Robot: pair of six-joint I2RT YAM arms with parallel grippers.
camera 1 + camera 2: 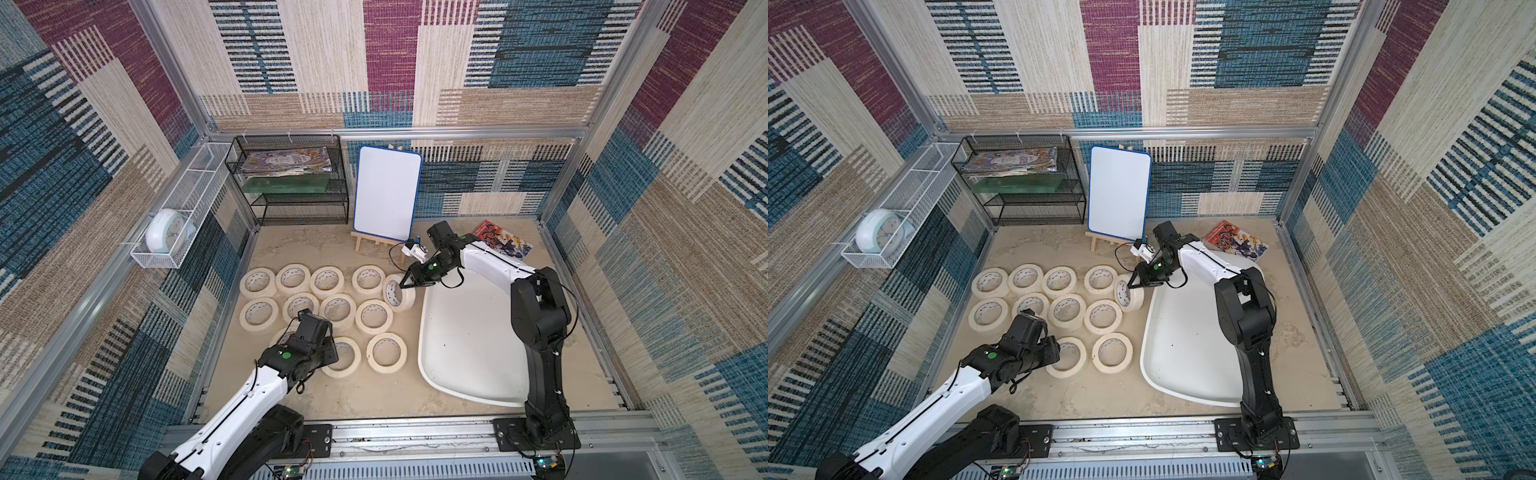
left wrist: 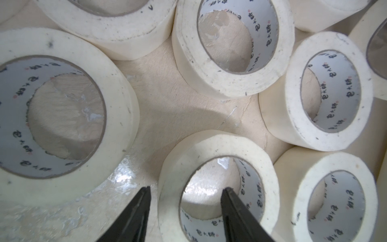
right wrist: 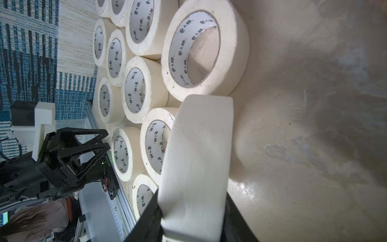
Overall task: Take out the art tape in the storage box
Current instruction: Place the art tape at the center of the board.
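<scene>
The left hand [image 2: 187, 188] is standing partly open, its two black fingers [image 2: 142, 209] straddling the wall of one flat roll [image 2: 217, 144]: one finger is sitting outside the ring and the other inside the core. A gap is showing on either side of that wall, so the hand is gripping nothing.

The right hand [image 1: 402, 285] is clamping a held roll [image 1: 400, 296] on edge, its fingers pressing the roll's two flat faces, as the right wrist view is showing [image 3: 199, 157]. This roll is tilting just beside the rim of the storage box [image 1: 469, 345], on the box's left side.

The other art tape rolls [image 1: 386, 366] are lying flat in rows on the counter [image 1: 374, 399], close together, outside the box.
</scene>
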